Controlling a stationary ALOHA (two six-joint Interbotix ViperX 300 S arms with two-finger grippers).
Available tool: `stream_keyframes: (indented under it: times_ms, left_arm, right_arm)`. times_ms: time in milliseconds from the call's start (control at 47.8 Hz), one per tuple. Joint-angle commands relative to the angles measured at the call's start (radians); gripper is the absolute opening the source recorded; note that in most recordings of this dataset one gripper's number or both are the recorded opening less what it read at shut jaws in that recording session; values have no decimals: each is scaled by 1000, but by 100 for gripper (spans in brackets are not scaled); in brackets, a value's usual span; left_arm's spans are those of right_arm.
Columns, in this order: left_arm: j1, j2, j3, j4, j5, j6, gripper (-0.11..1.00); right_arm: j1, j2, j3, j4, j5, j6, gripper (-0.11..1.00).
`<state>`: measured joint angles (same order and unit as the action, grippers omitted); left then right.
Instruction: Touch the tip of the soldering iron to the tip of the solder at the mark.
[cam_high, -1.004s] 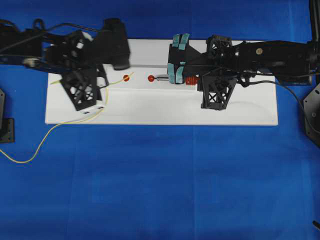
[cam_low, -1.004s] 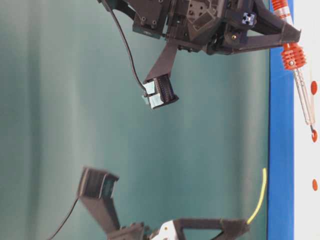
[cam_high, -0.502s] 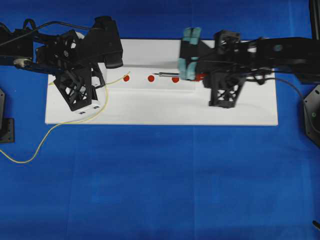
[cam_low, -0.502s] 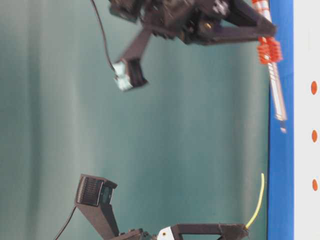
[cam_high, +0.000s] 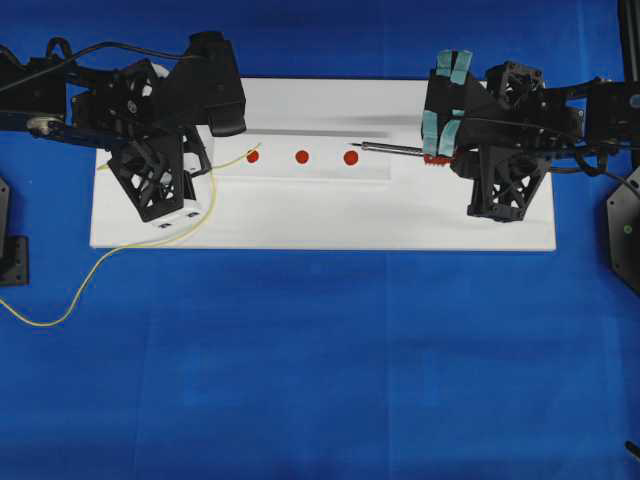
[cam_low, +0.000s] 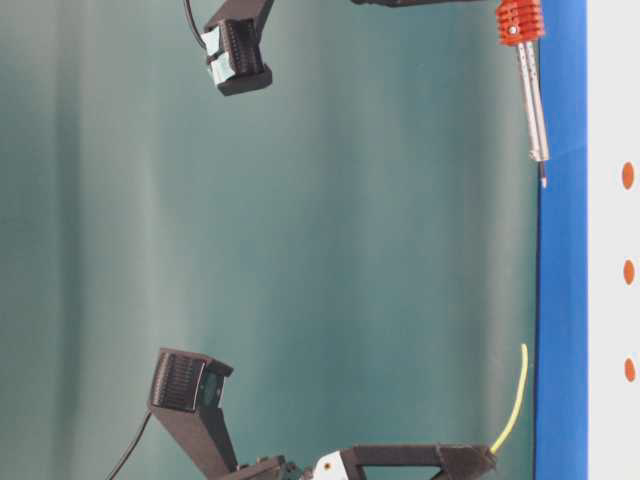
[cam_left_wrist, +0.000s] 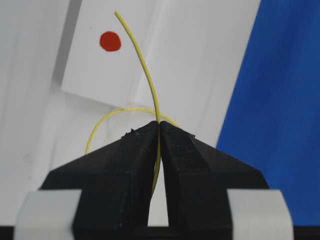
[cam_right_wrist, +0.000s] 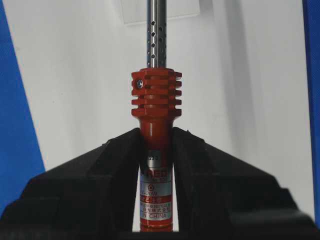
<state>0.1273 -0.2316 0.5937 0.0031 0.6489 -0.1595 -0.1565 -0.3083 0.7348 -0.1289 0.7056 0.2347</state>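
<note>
Left gripper (cam_left_wrist: 159, 131) shut tight on the solder (cam_left_wrist: 141, 65), the thin yellow wire pinched between the two black fingers (cam_left_wrist: 125, 160). Sticks up out of the fingers, bends a little, and ends just beside a red dot (cam_left_wrist: 110, 41) on the raised white strip (cam_left_wrist: 165, 50), tip close to the dot but not clearly on it. Loops behind the fingers too. From above, trails off the white board (cam_high: 300, 225) and curls over the blue cloth (cam_high: 320, 380) toward the left edge. Right gripper (cam_right_wrist: 156, 150) closed on the iron (cam_right_wrist: 156, 105), squeezing the red handle just below its ribbed collar. Silver shaft with small holes runs straight up and out of the top of the wrist view, so no tip there. From above, iron (cam_high: 395, 150) lies level and points left, dark tip just above the right-hand dot (cam_high: 351, 157) in a row of three red dots. Middle dot (cam_high: 302, 156) bare. Left dot (cam_high: 253, 156) right beside the solder (cam_high: 232, 160) end. Iron tip and solder tip well apart, with the middle dot between them. From the side view, iron (cam_low: 528, 90) held up off the board, tip in the air, not touching. Solder (cam_low: 515, 400) also lifted, curving up from the left gripper (cam_low: 485, 458) near the bottom edge. Black cord (cam_high: 100, 50) runs along the left arm.
</note>
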Motion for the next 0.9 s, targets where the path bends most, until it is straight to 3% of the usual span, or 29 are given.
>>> stream_keyframes:
  times_ms: [0,167,565,878]
  left_arm:
    - [-2,-9,-23,0,-20,0,2]
    - [-14,38,-75,2,-43,6,2]
    - [-29,295,-270,2,-51,20,2]
    - [-17,388,-301,3,-109,32,2]
  right_arm:
    - [0,-17,-11,-5,2,2,6]
    - [0,-17,-11,-6,8,3,6]
    - [0,-17,-6,-12,29,3,6]
    - [0,-17,17,-12,25,5,6]
